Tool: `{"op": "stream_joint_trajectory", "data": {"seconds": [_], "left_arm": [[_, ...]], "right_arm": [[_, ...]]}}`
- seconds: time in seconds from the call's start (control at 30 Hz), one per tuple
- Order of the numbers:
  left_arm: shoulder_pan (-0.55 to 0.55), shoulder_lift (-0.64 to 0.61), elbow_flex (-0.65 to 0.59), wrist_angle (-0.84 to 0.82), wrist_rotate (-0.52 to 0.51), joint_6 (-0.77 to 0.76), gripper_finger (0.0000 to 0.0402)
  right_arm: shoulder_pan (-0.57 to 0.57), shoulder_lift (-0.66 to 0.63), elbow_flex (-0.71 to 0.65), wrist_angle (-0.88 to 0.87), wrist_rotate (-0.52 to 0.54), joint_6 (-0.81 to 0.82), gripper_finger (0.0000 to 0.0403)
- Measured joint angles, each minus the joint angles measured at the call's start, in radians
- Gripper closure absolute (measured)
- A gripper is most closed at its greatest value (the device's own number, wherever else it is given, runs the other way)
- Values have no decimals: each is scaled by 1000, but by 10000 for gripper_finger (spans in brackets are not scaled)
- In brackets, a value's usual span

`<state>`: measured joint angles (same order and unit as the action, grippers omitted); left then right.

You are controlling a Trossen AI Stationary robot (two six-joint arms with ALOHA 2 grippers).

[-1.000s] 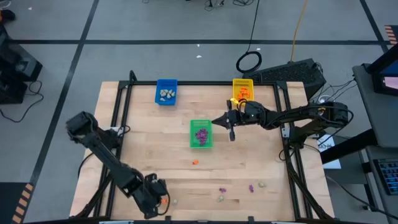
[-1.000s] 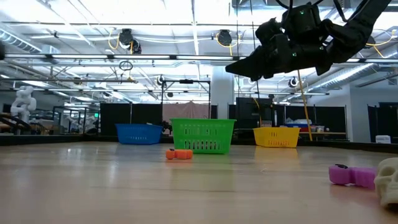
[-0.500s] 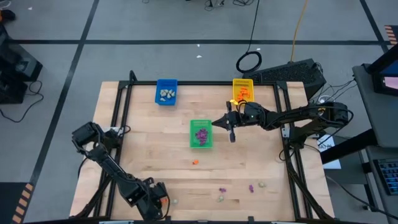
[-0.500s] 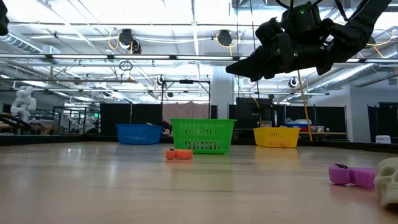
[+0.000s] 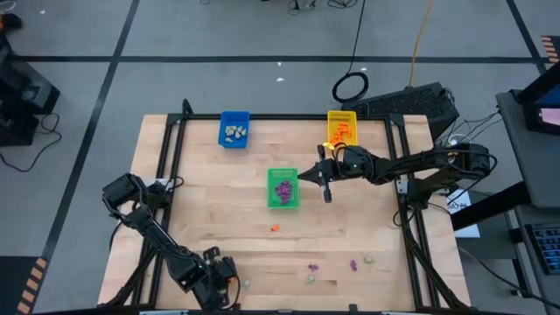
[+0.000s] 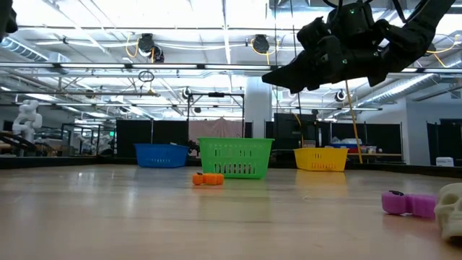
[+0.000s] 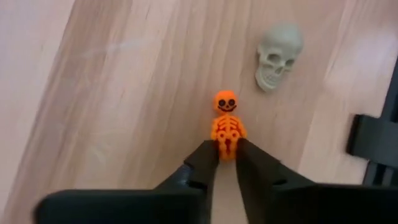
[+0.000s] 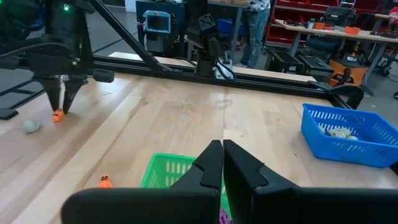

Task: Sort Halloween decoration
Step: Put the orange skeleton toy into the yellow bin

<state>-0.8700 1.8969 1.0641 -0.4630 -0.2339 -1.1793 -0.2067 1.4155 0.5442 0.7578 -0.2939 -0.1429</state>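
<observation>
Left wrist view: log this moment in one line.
left gripper closing on orange skeleton | grey skull beside | right gripper shut, above green tray

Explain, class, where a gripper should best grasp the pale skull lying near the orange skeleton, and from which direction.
Probably the pale skull is best gripped across its wider cranium, coming straight down from above: it lies flat, face up, with bare wood either side. The left gripper beside it is closing on the orange skeleton.
</observation>
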Motion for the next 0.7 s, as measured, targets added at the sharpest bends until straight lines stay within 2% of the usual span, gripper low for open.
{"op": "stream_joint_trajectory", "data": {"seconds": [0.07,0.13,0.17,0.27,0.33,0.5,0.7], "left_arm": [[0,-6,0,-16,5,28,376],[6,-28,-1,-44,8,33,392],[12,-40,-1,-61,2,30,392],[46,-86,-16,-187,-122,26,392],[72,-116,-11,-173,-173,35,396],[145,-198,-50,-182,-211,99,399],[248,-270,-66,-142,-231,278,400]], "right_arm": [[4,0,0,0,0,0,403],[7,0,0,0,1,0,403],[8,0,0,0,1,0,403],[9,0,0,-1,1,0,403],[12,0,0,-7,2,0,403],[12,0,0,-31,4,0,403],[12,0,0,-47,5,-6,403]]}}
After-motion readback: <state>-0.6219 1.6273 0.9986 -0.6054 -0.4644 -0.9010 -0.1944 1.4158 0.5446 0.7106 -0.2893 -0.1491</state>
